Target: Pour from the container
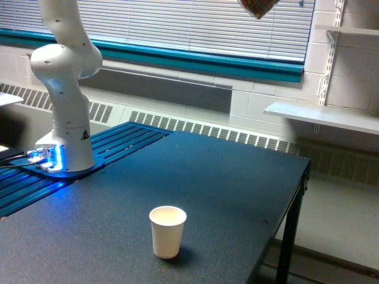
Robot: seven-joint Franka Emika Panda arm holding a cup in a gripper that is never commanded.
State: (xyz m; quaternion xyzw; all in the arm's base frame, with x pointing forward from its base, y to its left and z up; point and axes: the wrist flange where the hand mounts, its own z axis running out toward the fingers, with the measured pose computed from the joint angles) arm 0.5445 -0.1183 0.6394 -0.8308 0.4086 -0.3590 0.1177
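Only the bottom of the container (pixel 258 7) shows, at the top edge of the exterior view. It is clear, with brown pieces visible through it, and it hangs high above the table. The gripper holding it is cut off above the frame. A small off-white paper cup (pixel 167 231) stands upright and open on the dark table (pixel 225 177), near the front edge. The container is far above it and toward the exterior view's right of it.
The white arm's base (pixel 64 136) stands on a blue-lit mount at the table's left end. A window with blinds and a radiator line the back wall. A grey shelf (pixel 323 116) juts out at the right. The table's right edge (pixel 305 171) drops to the floor.
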